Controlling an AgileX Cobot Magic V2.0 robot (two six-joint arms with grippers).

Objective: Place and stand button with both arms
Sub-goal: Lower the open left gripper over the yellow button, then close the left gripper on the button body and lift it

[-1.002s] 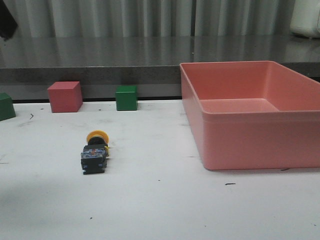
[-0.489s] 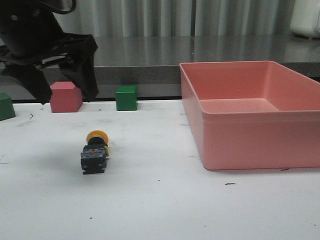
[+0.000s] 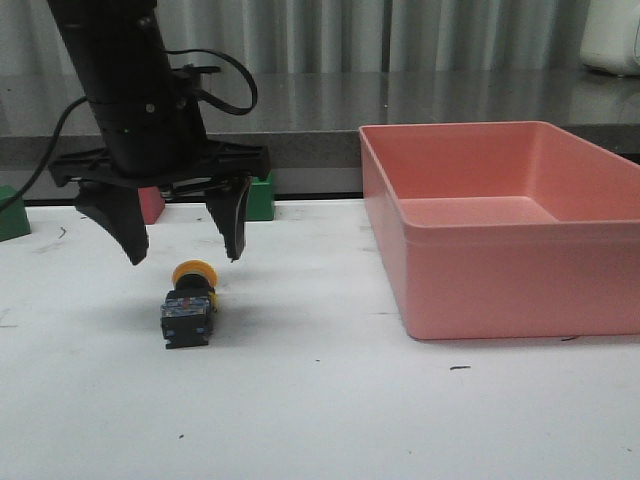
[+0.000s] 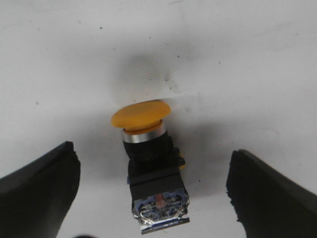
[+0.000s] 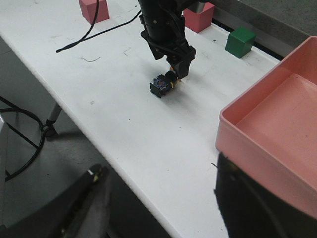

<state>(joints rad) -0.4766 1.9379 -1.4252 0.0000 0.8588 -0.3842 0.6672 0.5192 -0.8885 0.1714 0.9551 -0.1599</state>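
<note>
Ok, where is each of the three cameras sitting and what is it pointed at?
Front view: low at the table's near edge, facing forward; shows the left pincer open above the button and the pink tray.
Left wrist view: on the left arm, looking down at the button between its fingers.
Right wrist view: high and off the table's edge, looking across it; right pincer open.
All three share the button.

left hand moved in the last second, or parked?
Yes. The left hand has come in from the upper left, moving rightward and down past the pink cube, and now hangs open just above the button, which lies on its side.
</note>
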